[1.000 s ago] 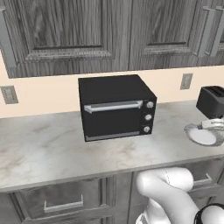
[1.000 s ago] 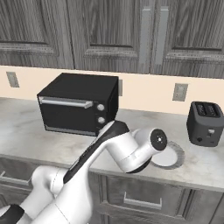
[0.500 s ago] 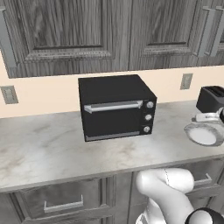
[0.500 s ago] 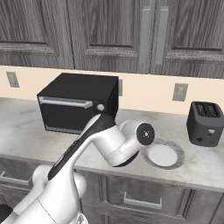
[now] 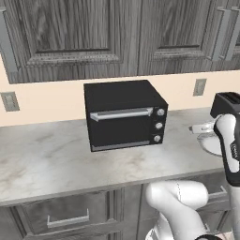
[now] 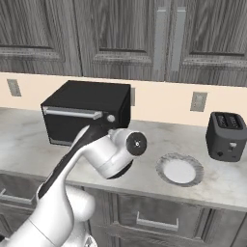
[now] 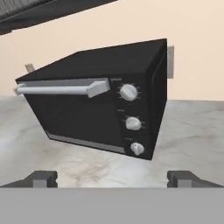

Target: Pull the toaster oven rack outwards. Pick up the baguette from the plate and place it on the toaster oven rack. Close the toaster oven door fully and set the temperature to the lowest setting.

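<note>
i'm looking at a marbled grey surface (image 5: 42, 159) under dark wood wall cabinets (image 5: 70, 33), with a beige wall behind it. on the far left of that wall sits an outlet (image 5: 9, 101). moving right, the toaster oven (image 5: 123, 114) stands toward the back of the surface, its door (image 7: 70, 114) shut and upright, the silver bar handle (image 7: 59, 89) across the top of the door. i see three round knobs (image 7: 132, 123) in a column down the oven's right side. in my hand view the oven sits ahead of the hand (image 7: 112, 179), well apart from it, and the two dark fingertips (image 7: 41, 178) stand wide with nothing between them. the white arm (image 6: 103, 154) rises in front of the oven in the right base view. further right, the plate (image 6: 179, 170) lies flat on the surface near the front edge; i cannot make out the baguette on it. another outlet (image 6: 198, 101) is on the wall above it. at the far right stands a small black slot toaster (image 6: 226, 136), apart from the plate.
</note>
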